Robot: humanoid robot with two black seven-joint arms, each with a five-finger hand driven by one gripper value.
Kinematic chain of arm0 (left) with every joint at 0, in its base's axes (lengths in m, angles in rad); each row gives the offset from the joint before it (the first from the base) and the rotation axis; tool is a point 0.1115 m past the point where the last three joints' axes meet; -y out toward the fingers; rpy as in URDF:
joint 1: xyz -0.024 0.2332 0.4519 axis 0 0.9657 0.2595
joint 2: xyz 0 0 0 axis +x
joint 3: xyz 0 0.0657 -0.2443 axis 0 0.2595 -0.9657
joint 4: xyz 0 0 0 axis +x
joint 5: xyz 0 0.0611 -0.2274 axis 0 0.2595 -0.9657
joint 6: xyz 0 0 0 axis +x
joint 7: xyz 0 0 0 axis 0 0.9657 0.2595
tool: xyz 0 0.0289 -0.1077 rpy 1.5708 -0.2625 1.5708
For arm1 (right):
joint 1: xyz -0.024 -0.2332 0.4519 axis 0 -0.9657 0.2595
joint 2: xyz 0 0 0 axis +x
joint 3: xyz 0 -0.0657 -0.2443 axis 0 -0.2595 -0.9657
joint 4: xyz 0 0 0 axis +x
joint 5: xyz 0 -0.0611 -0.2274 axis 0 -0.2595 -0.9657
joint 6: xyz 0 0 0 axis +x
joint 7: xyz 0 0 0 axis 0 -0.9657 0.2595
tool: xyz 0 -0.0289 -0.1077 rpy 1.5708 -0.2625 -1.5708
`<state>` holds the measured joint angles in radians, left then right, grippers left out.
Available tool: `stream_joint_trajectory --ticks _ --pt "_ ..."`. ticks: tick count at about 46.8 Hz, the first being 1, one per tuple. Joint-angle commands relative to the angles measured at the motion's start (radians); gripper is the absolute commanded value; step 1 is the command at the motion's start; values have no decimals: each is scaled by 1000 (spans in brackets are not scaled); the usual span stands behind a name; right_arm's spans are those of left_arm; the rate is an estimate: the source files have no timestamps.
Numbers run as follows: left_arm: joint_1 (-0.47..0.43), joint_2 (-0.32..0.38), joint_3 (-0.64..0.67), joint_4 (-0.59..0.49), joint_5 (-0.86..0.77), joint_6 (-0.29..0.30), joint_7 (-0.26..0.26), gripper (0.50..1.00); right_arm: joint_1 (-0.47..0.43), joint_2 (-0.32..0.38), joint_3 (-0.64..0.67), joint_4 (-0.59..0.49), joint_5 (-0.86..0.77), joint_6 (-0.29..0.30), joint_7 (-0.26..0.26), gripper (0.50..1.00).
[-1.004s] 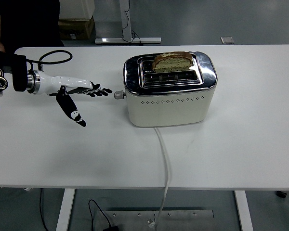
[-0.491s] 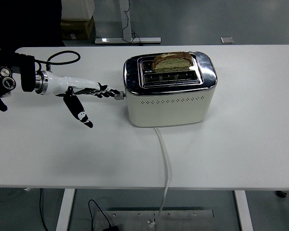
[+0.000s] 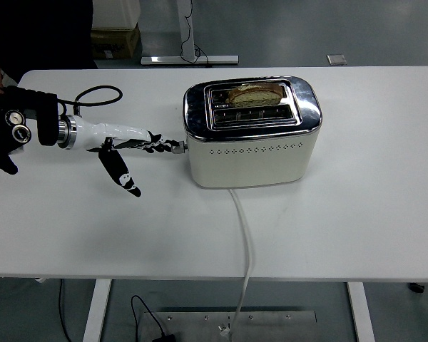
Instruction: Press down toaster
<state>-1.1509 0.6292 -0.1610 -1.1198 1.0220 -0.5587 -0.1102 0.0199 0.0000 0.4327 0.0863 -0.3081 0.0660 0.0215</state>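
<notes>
A cream and chrome toaster (image 3: 251, 132) stands mid-table with a slice of bread (image 3: 255, 94) sunk low in its far slot. Its lever knob (image 3: 180, 148) sticks out on the left side, low down. My left hand (image 3: 132, 146) reaches in from the left, white-sleeved with black fingers held out straight. Those fingertips (image 3: 165, 147) rest on top of the knob. The thumb (image 3: 121, 173) hangs down and away toward the table. The hand holds nothing. My right arm is out of view.
The toaster's white power cord (image 3: 242, 235) runs from its front over the table's near edge. A black cable (image 3: 96, 94) loops behind my left wrist. A person in dark clothing stands at the top left (image 3: 36, 32). Boxes sit on the floor beyond.
My left hand moved right onto the lever knob and pushed it lower. The bread has dropped deeper into the slot.
</notes>
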Motion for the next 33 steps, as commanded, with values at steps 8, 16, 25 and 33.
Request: stream_joint_trajectory --ticks 8,16,25,33 --pt "28 -25 0 38 0 9 0 1000 0 0 0 0 1 0 0 998" --pt "45 -26 0 46 0 16 0 1000 0 0 0 0 0 0 0 998" --pt "69 -29 0 46 0 16 0 1000 0 0 0 0 0 0 0 998" --pt "106 -2 -2 46 0 17 0 1000 0 0 0 0 0 0 0 998"
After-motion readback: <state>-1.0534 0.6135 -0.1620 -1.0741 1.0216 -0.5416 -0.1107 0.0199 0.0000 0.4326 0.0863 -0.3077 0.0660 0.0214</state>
